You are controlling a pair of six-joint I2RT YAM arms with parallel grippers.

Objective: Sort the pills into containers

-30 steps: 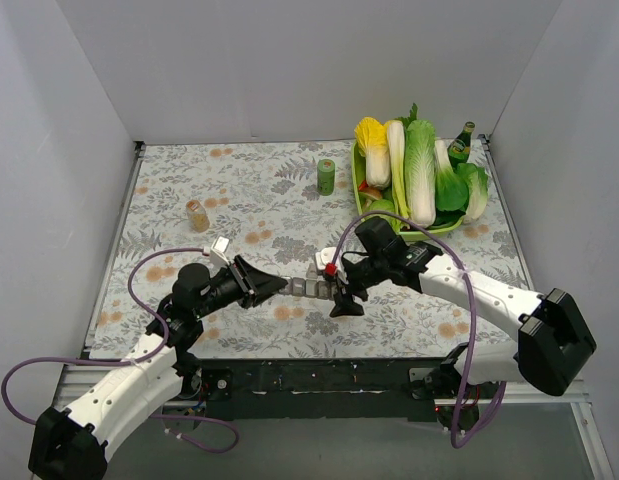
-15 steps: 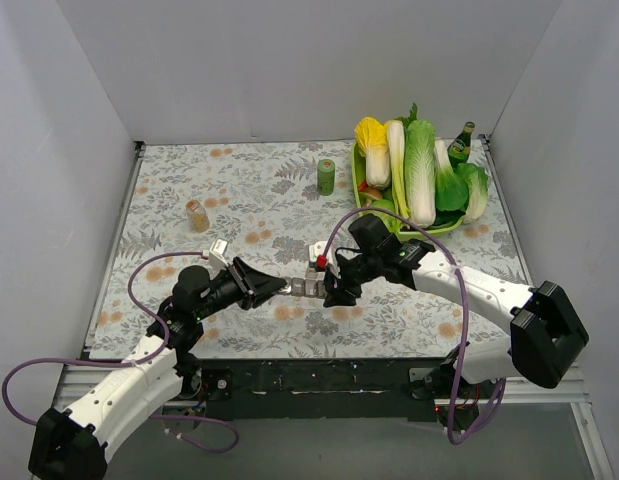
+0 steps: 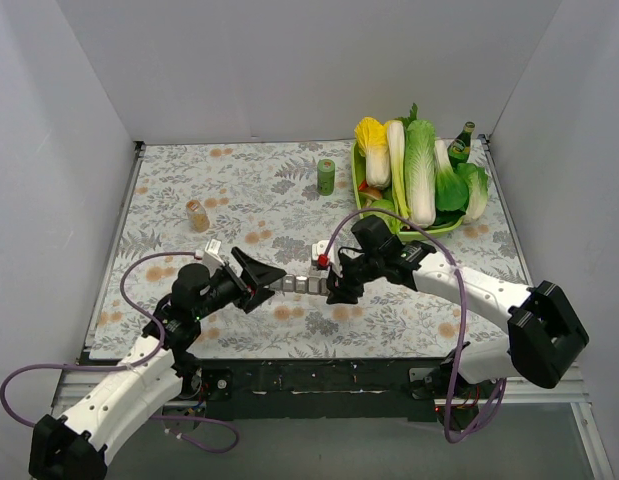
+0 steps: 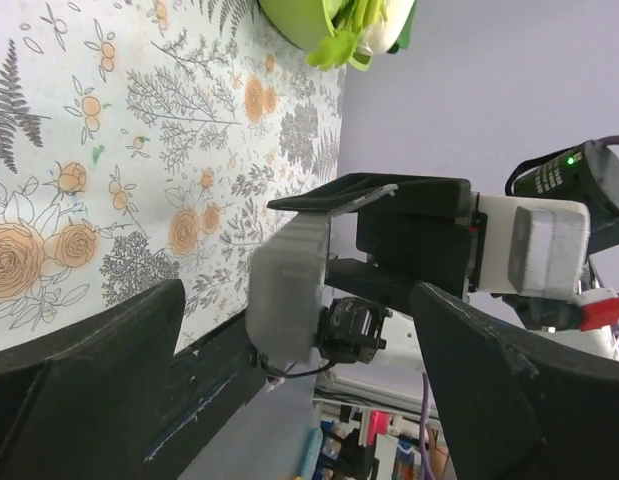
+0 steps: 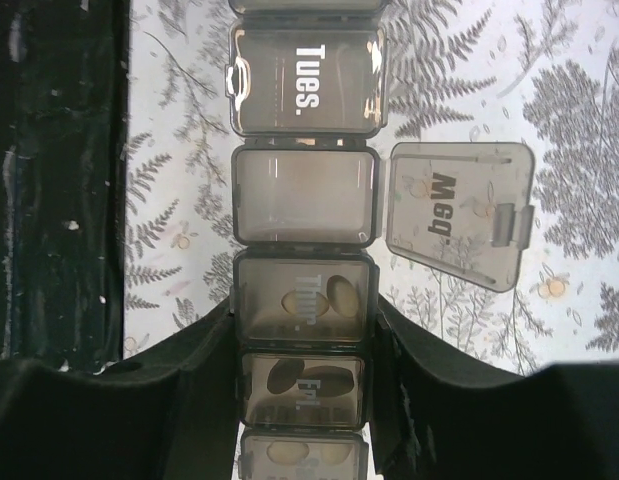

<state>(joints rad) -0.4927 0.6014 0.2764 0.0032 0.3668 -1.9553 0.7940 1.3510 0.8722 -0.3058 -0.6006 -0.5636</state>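
Right, the strip (image 3: 297,286) sits close to the near edge of the worktop, about midway along it, lying left to right between my two arms. The right gripper (image 5: 304,318) is clamped across it at the Thur cell, one finger pressed to each long side. The left gripper (image 4: 294,295) has its fingers spread wide, with the strip's end in the gap and touching neither.

I judge we're mid-fill. The Wed lid (image 5: 454,215) is flipped open and its cell is empty, while pills (image 5: 339,295) show through the shut Thur and Fri lids. Tues is shut, and I can't tell its contents. Neither gripper carries a pill, and I see none loose, so the next move probably calls for a fresh one, perhaps from the bottle (image 3: 197,214) towards the left edge, dropped into Wed while the right arm steadies the strip.

Only the right wrist view gives me labels, lids and contents. The top view shows a plain grey bar, and the left wrist view just its blank end.
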